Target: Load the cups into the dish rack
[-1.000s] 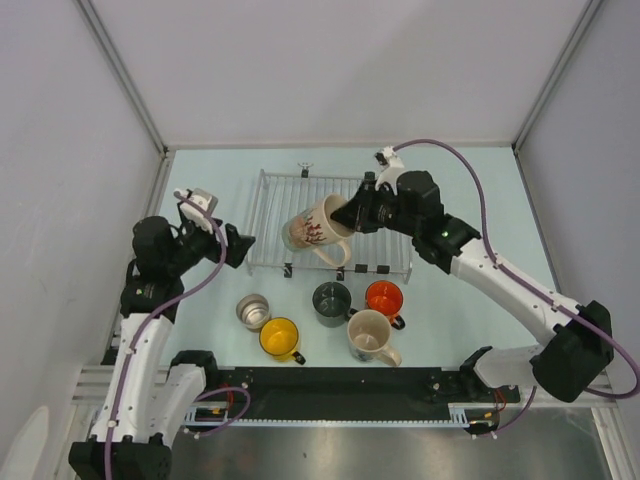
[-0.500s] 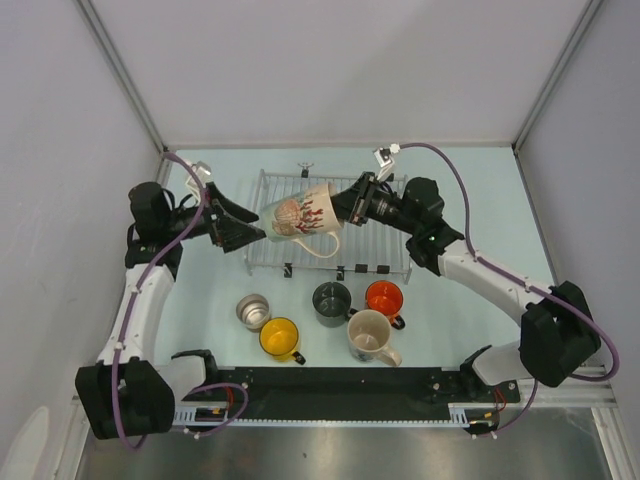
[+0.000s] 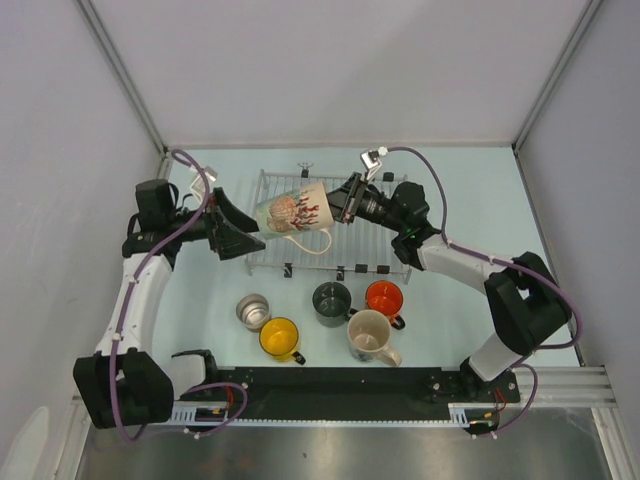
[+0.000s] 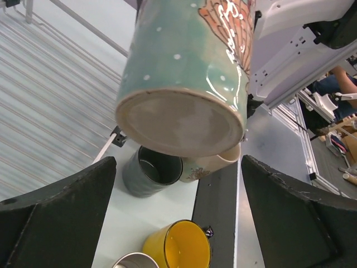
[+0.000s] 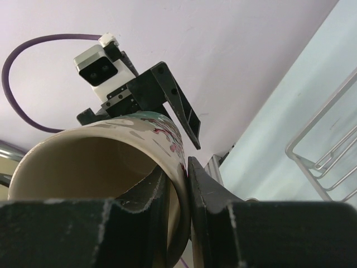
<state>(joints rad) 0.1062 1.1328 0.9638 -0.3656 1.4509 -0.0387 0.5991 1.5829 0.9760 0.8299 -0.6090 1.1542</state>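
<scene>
from above, the beige mug (image 3: 293, 212) lay nearly level over the dish rack (image 3: 372, 246), its long axis running between the two grippers; mouth toward the right gripper (image 3: 341, 206), base toward the left gripper (image 3: 252, 226), loop handle on the side nearer the arm bases; glazed ceramic with red and teal pattern; the rack was thin silver wire.

from the left wrist, the mug's round, unglazed base (image 4: 181, 120) faced the camera just ahead of the spread black fingers (image 4: 61, 215), a gap on either side; jaws wide apart and holding nothing; beyond the fingertips sat the dark grey cup (image 4: 149, 170), the yellow cup (image 4: 179, 245) and the steel cup's rim (image 4: 131, 261).

from the right wrist, the fingers (image 5: 203, 192) were pinched on the mug's rim wall, one inside the smooth cream interior (image 5: 89, 164), one outside; the mug stretched straight out from the fingertips.
</scene>
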